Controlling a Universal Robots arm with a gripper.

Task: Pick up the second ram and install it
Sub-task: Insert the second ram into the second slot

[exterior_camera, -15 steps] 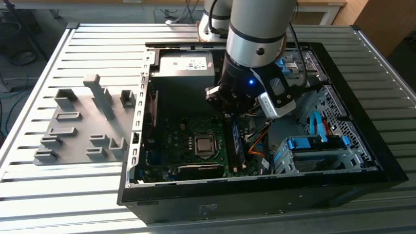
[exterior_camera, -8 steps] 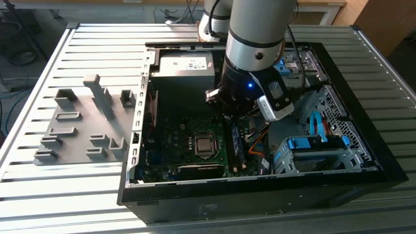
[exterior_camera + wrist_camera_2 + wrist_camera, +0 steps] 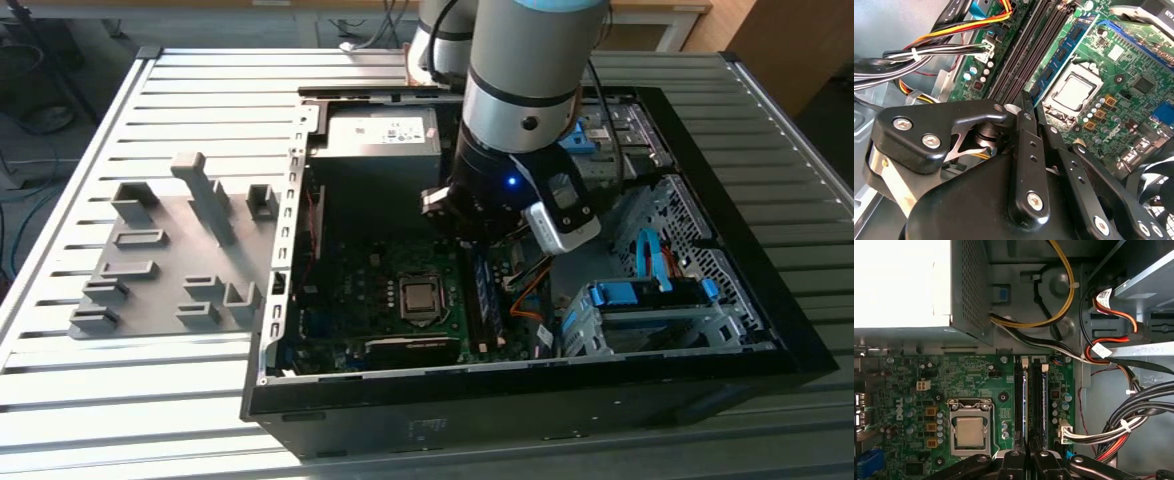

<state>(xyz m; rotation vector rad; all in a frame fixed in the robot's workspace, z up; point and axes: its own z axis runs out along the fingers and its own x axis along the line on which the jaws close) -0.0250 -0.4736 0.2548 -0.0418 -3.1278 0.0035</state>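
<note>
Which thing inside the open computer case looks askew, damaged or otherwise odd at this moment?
Nothing stands out. The blue memory stick stands straight in its black slot on the green motherboard, beside the silver processor socket. The black gripper is right above the slots. The wire bundles lie off the board.

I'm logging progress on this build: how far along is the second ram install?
Done: the thin blue circuit-board ram stick is already inside the case, lying along the black memory slots beside the silver processor socket. In hand: the gripper sits low over that stick's end. Left: seating cannot be confirmed; whether the stick is pressed fully home is hidden.
</note>
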